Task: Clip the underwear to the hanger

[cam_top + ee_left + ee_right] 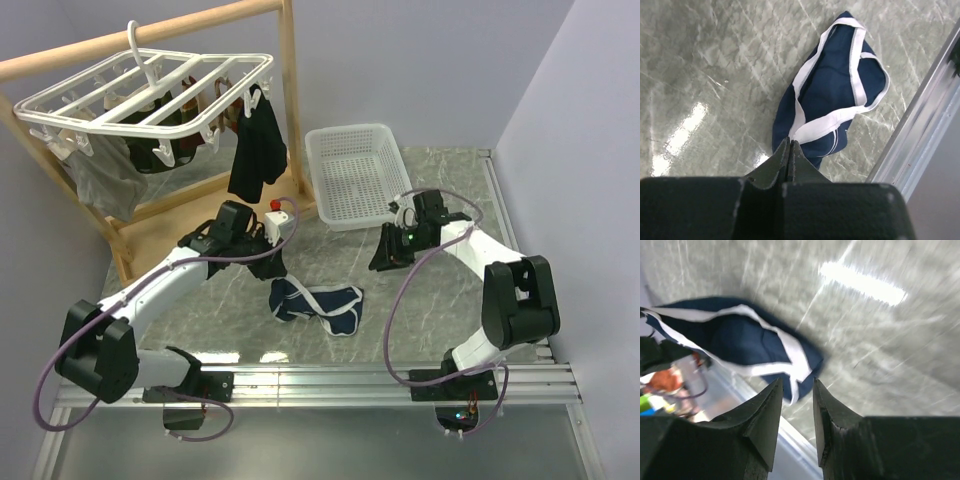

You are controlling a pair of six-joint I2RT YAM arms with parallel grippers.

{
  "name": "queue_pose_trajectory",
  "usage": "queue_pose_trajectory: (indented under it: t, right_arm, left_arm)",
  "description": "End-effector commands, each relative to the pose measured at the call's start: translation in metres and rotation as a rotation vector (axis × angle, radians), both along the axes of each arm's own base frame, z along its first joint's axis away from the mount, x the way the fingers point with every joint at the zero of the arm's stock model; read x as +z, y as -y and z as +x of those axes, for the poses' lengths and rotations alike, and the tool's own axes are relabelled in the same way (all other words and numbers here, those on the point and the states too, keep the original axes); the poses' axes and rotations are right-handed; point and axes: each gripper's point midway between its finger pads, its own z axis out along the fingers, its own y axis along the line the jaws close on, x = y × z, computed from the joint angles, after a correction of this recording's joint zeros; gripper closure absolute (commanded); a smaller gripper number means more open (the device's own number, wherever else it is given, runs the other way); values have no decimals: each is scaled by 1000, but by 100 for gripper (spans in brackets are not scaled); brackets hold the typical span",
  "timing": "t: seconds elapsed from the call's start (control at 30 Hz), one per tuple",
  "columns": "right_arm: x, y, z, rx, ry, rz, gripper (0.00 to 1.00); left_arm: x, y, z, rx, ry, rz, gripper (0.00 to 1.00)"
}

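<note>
The left tool (790, 145) is clenching the navy briefs (835, 85) by their near edge on the tabletop (700, 60), likely for lifting. The right tool (796, 385) is hovering released, with nothing between its tips.

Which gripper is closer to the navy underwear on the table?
Left. The left gripper is shut at the trim of the navy underwear, apparently pinching it; the right gripper is open, apart from the other end.
</note>
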Motion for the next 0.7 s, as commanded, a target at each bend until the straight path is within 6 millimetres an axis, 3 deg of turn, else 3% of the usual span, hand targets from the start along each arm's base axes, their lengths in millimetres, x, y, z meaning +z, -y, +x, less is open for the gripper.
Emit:
queue_pose_trajectory:
  t: [0.0, 0.07, 0.2, 0.37, 0.67]
  right_arm:
    - [15, 5, 34, 39, 174, -62, 62]
    - [18, 3, 35, 70, 210, -82, 62]
    - [11, -6, 16, 263, 328, -183, 60]
    - [-6, -11, -2, 487, 421, -327, 40]
    - [-30, -22, -6, 606, 441, -502, 41]
  left_arm:
    - [4, 8, 7, -15, 18, -41, 100]
    - [-2, 6, 10, -1, 3, -35, 100]
    - [-14, 1, 15, 21, -37, -25, 100]
    - [-19, -5, 22, 27, -68, -23, 100]
    - [-30, -11, 28, 41, -86, -8, 100]
